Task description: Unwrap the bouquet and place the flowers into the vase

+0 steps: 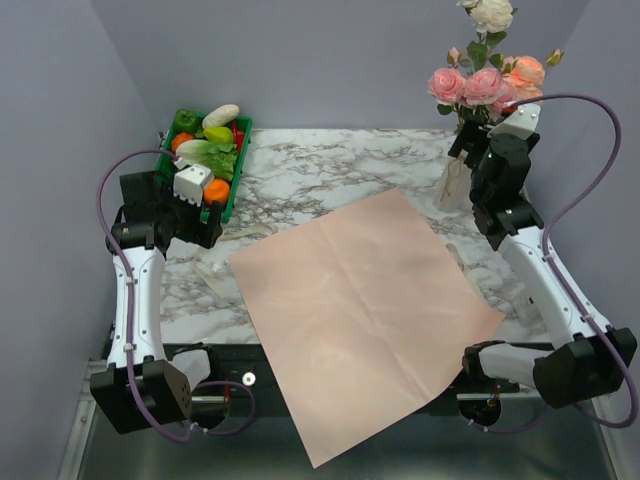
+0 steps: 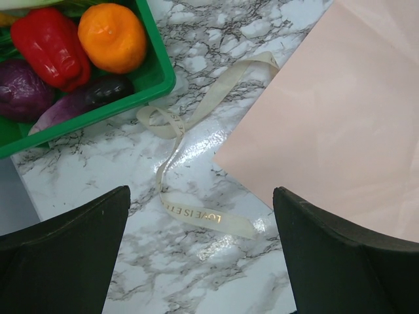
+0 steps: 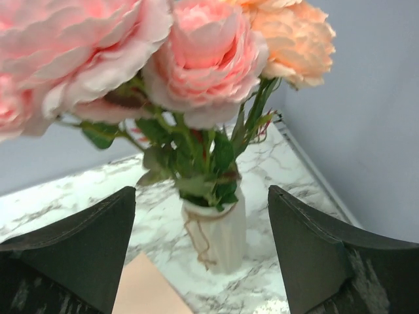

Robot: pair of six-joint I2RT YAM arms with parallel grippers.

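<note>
Marble table (image 1: pixel 320 165) holds flowers (image 1: pixel 482 85) standing in the vase (image 3: pixel 219 239).

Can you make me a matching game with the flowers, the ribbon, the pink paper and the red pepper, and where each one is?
Things:
1. flowers
2. ribbon
3. pink paper
4. red pepper

Places:
A. inside the green tray
B. standing in the white vase
C. spread flat, one corner hanging over the near edge of the table
D. curled loose on the table, right by the tray

Right pairs: 1-B, 2-D, 3-C, 4-A
</note>
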